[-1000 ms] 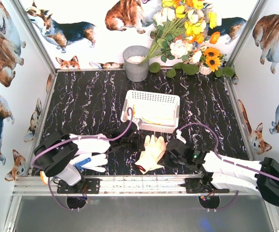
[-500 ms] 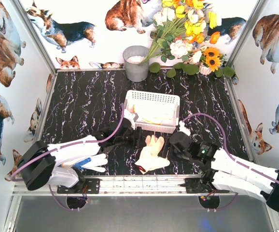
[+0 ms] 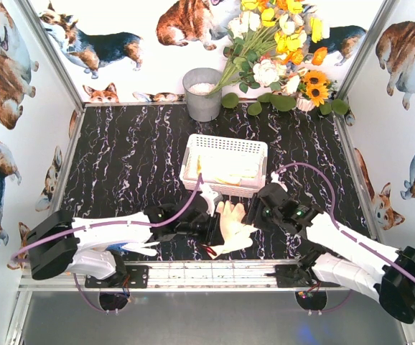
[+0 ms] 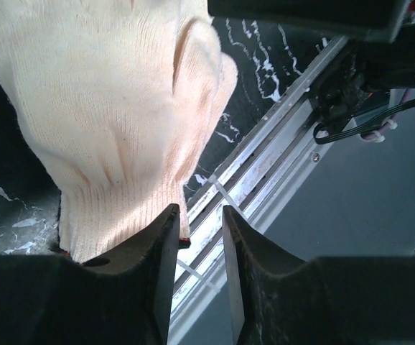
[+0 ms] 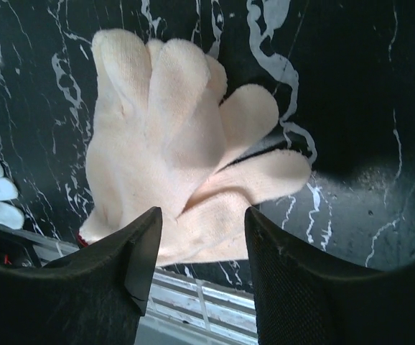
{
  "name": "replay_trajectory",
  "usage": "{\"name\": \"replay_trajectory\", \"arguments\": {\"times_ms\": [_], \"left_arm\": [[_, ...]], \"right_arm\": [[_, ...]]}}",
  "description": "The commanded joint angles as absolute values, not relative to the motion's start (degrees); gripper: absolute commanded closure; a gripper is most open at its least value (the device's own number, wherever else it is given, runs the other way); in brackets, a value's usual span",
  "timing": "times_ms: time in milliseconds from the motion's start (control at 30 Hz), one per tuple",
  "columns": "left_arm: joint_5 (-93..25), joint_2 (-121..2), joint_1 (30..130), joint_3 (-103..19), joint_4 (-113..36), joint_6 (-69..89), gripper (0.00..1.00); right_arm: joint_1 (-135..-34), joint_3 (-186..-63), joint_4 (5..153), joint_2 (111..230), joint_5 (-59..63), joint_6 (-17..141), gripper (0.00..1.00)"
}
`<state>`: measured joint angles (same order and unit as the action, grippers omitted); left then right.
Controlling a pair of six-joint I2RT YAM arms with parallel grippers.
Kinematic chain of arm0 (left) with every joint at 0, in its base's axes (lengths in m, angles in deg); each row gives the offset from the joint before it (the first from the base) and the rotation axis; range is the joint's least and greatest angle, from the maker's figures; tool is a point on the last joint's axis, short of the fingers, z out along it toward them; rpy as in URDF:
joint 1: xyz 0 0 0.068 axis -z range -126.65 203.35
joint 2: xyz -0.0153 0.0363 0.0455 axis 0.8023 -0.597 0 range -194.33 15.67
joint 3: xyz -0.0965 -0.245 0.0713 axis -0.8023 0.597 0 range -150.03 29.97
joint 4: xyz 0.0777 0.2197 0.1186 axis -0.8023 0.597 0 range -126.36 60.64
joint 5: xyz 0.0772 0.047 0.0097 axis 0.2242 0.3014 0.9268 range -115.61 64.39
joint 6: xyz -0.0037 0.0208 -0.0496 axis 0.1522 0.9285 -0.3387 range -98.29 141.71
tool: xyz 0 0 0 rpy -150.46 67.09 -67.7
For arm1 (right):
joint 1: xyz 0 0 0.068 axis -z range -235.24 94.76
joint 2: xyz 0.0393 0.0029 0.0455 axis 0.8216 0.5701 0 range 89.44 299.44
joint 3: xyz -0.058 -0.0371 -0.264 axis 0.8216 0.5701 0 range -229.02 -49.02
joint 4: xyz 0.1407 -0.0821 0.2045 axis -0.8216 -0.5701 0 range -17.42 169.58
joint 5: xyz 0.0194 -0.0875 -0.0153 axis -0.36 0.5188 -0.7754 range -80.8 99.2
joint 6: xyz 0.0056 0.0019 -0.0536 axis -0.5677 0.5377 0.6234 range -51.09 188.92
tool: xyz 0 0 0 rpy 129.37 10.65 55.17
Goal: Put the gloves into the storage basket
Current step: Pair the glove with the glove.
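On black marbled bench (image 3: 136, 158), cream-white knitted glove (image 5: 186, 165), possibly two stacked, laid flat directly under spread right gripper (image 5: 200, 215). Cuff just beside narrowly parted, empty left gripper (image 4: 200, 215); flanked for pickup, presumably. White lattice plastic basket (image 3: 229, 146) set beyond both grippers.

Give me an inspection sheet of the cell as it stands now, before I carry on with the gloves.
surface: black marbled table top; no spills seen.
job's things: cream glove, maybe a stacked pair, flat on the table between the grippers; second glove partly under the left arm; stored gloves inside the storage basket.
clutter: grey bucket and artificial flowers behind the basket.
grippers: left gripper, jaws slightly apart, empty, beside the cuff; right gripper, jaws open over the glove, empty.
cables: purple cables loop off both arms; no snag seen.
surroundings: corgi-print walls; aluminium rail along the near edge.
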<state>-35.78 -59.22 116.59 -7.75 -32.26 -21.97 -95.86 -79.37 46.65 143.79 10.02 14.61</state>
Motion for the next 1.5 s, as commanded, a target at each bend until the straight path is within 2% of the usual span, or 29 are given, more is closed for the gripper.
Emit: {"name": "replay_trajectory", "arguments": {"times_ms": [0, 133, 433, 833, 933, 1067, 1167, 1467], "left_arm": [[-36.1, -61.46, 117.47, -5.54, -35.07, -23.74, 0.76], [-36.83, -64.13, 117.86, -3.12, -38.43, -23.99, 0.78], [-36.26, -66.74, 117.86, 1.84, -40.28, -24.89, 0.81], [-36.33, -64.21, 117.95, 4.77, -41.64, -26.85, 0.82], [-35.97, -64.39, 117.95, 5.42, -41.55, -27.55, 0.83], [-34.46, -63.61, 117.95, 7.12, -41.41, -29.95, 0.82], [-33.19, -62.73, 117.95, 8.74, -41.47, -32.59, 0.82], [-33.51, -62.55, 117.95, 12.23, -45.85, -36.01, 0.82]], "right_arm": [[-94.52, -77.58, 57.2, 145.04, 8.35, 14.49, 0.49], [-94.01, -74.19, 64.06, 146.77, 8.83, 12.09, 0.5], [-93.63, -72.2, 69.7, 148.21, 11.84, 9.44, 0.51], [-93.48, -72.53, 77.27, 156.42, 10.88, 9.68, 0.56], [-93.48, -73.33, 77.53, 157.53, 10.73, 10.04, 0.62], [-93.48, -73.54, 77.19, 156.88, 9.6, 10.55, 0.88], [-93.48, -73.45, 74.61, 154.03, 9.24, 10.26, 0.99], [-93.48, -70.47, 61.13, 138.22, 13.08, 6.43, 0.99]]}}
